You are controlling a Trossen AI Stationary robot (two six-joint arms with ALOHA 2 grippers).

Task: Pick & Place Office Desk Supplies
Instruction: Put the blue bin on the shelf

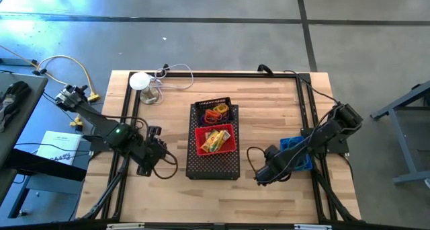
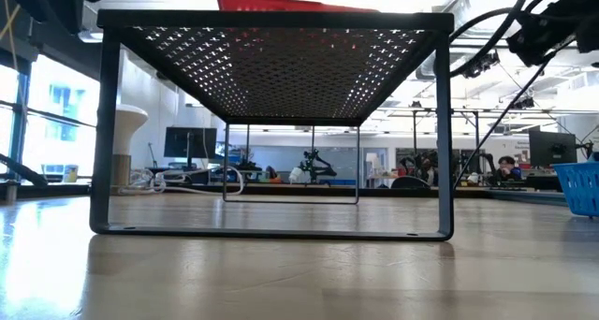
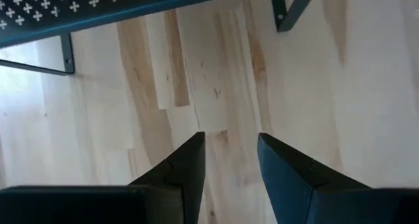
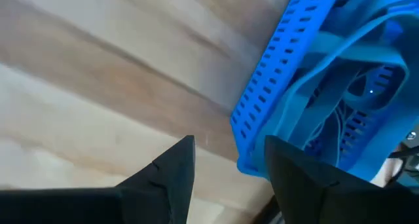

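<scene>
Peeking above the black rack (image 2: 271, 63), red tray (image 2: 281, 2).

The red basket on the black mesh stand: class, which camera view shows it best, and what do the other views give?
The high view shows the red basket best, looking straight into it on the black mesh stand. The low view catches only its red rim above the stand. Neither wrist view shows it.

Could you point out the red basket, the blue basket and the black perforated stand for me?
Red plastic basket (image 1: 226, 148): high view, on its right rim.
Blue plastic basket (image 4: 275, 73): right wrist view, on its slotted side wall.
Black perforated metal stand (image 2: 281, 72): low view, on its underside.
</scene>
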